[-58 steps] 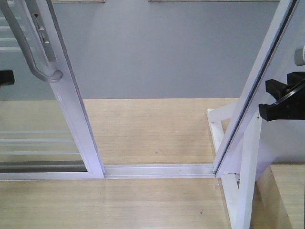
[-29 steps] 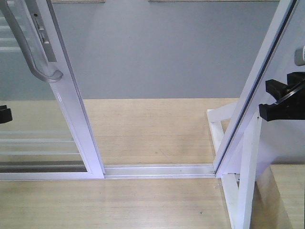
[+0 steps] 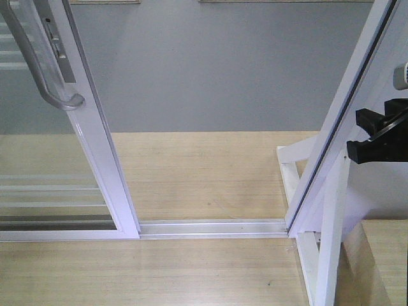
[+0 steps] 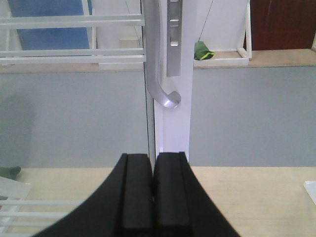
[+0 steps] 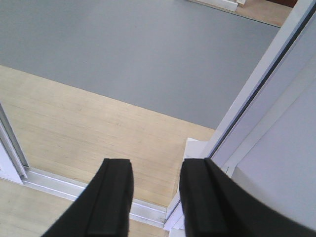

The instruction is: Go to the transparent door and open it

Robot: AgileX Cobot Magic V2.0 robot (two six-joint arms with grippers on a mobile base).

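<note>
The transparent door (image 3: 95, 146) stands at the left of the front view, slid aside, its white stile slanting down to the floor track (image 3: 210, 227). Its curved grey handle (image 3: 44, 70) hangs near the top left. In the left wrist view the handle (image 4: 157, 74) and stile (image 4: 173, 128) rise straight ahead. My left gripper (image 4: 154, 160) is below and short of them, shut with nothing between its pads. It does not show in the front view. My right gripper (image 3: 358, 134) hovers open beside the right frame post (image 3: 338, 115), and the right wrist view shows it (image 5: 155, 170) empty above the track.
Grey floor (image 3: 210, 70) lies beyond the wooden threshold (image 3: 204, 172). A white support frame (image 3: 319, 242) braces the right post. White horizontal bars cross the glass; past it, a green object (image 4: 202, 50) on a white ledge and a dark red door (image 4: 281, 24) are visible.
My left gripper, seen at the front view's left edge in front of the glass, dropped lower and then left that view. The door and my right gripper have not moved.
</note>
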